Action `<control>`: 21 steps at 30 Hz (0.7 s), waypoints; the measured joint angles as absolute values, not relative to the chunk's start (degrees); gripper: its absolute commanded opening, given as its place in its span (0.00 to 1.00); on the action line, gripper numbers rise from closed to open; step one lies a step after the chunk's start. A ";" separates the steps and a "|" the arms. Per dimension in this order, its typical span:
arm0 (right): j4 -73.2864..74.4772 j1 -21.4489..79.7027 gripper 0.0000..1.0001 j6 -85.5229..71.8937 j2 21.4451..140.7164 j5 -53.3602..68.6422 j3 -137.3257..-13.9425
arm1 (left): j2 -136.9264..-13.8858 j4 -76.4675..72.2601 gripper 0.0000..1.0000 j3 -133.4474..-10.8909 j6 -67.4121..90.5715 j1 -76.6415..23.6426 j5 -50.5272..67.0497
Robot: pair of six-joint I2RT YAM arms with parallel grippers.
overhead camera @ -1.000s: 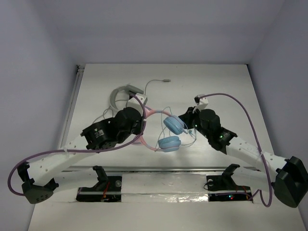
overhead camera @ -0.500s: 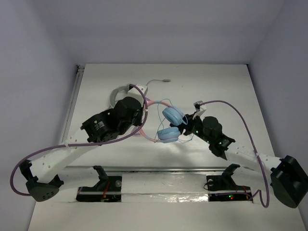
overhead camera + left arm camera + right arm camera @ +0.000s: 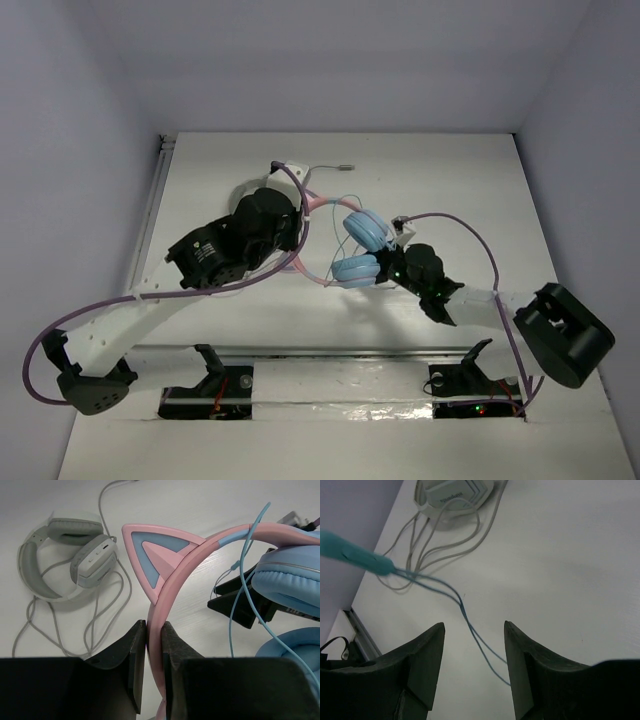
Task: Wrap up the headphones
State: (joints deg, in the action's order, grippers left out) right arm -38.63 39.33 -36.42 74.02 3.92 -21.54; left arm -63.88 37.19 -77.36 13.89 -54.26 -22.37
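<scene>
Sprung wide and swung toward the ear cups (image 3: 365, 230) since a second ago, the right pincer (image 3: 473, 630) is poised over the thin cable (image 3: 464, 609), to be pinched next for winding, while the cat-ear headphones (image 3: 165, 575) are clamped above the tabletop (image 3: 450, 180) by the left pincer (image 3: 153, 629).
</scene>
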 measured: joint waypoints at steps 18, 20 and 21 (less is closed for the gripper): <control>-51.09 39.33 0.00 -41.30 88.23 8.97 -21.52 | -66.76 36.12 0.00 -82.28 12.84 -52.58 -22.81; -51.86 39.33 0.00 -42.06 87.81 9.52 -21.26 | -67.85 35.48 0.00 -82.89 12.82 -51.99 -22.92; -52.31 39.33 0.00 -42.50 87.42 9.72 -20.75 | -68.51 35.29 0.00 -83.26 12.82 -51.51 -22.85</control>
